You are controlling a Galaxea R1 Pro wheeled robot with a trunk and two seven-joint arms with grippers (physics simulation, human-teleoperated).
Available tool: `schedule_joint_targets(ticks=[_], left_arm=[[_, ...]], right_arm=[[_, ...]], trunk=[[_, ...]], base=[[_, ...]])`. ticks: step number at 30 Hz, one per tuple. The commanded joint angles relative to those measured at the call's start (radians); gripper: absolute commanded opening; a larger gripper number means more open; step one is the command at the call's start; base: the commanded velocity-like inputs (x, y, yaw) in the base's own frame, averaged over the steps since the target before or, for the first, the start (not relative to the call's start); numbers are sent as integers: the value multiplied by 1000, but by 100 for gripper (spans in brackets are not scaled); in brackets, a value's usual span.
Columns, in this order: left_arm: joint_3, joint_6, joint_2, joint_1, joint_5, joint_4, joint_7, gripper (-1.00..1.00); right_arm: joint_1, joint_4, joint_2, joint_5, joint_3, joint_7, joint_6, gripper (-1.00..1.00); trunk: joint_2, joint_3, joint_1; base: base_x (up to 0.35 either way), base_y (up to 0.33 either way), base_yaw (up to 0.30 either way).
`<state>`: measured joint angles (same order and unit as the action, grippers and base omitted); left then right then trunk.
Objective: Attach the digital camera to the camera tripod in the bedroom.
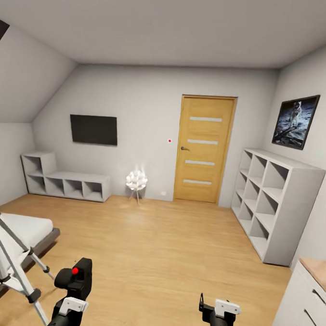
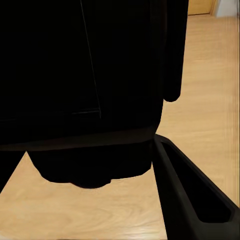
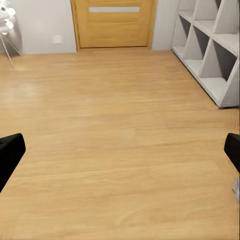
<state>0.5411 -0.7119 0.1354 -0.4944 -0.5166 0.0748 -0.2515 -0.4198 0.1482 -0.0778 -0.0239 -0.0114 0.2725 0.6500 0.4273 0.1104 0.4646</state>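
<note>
Left claw [image 1: 73,285] closed on digital camera [image 1: 77,273], red button up, low and near. Right claw [image 1: 217,308] wide open, empty. Camera tripod [image 1: 10,260] far left by bed [image 1: 31,229], head probably cropped. Turn left first; keep camera level; lower squarely onto head.

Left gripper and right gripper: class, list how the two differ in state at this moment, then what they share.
The left gripper is shut on the digital camera; the right gripper is open and empty. The left is near the camera tripod; the right is over bare floor. Both are raised in front of the robot.
</note>
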Motion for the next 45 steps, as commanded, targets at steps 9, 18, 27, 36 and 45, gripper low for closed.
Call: schedule_joint_targets(ticks=[9,18,27,36,45], left_arm=[[5,-4,0,-1,-10,4,-6,-100],[5,-4,0,-1,-10,4,-6,-100],[5,-4,0,-1,-10,4,-6,-100],[5,-4,0,-1,-10,4,-6,-100],[5,-4,0,-1,-10,4,-6,-100]], right_arm=[[-1,-1,0,-3,-1,4,2,100],[-1,-1,-2,-4,-1,5,6,100],[-1,-1,-2,-4,-1,5,8,100],[-1,-1,-2,-4,-1,5,7,100],[-1,-1,-2,-4,-1,5,8,100]], trunk=[[1,-10,1],[1,-11,1],[1,-11,1],[1,-11,1],[1,-11,1]], base=[[213,-256,-238],[220,-52,-44],[326,-1,0],[345,0,0],[345,0,0]])
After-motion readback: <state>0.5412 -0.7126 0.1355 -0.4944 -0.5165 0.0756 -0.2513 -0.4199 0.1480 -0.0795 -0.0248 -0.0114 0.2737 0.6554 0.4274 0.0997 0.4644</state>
